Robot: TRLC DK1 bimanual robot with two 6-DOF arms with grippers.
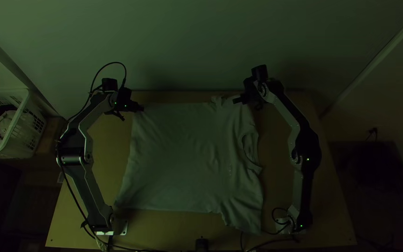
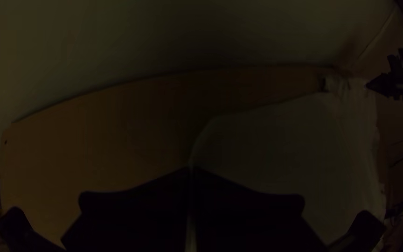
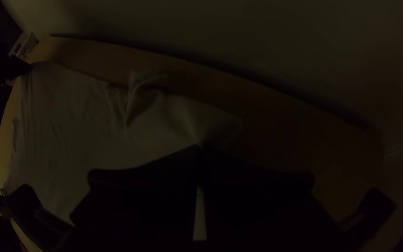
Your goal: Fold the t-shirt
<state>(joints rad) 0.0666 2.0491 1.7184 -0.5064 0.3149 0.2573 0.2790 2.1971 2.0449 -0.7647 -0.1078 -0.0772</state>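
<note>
T-shirt [image 1: 187,154] spread on tabletop [image 1: 106,163], lightly wrinkled — left gripper [image 1: 141,108] clamped on far hem corner — right gripper [image 1: 236,100] clamped on far sleeve.

Landmark: t-shirt [image 1: 187,154]. Free room: air above its middle, between left arm [image 1: 89,177] and right arm [image 1: 298,186]; bare table [image 1: 108,158] strips along its left and right sides. Obstacles: left gripper [image 1: 141,108] and right gripper [image 1: 237,100] at its far corners; wall [image 1: 187,46] beyond; cables [image 1: 269,241] just beside its near sleeve.
</note>
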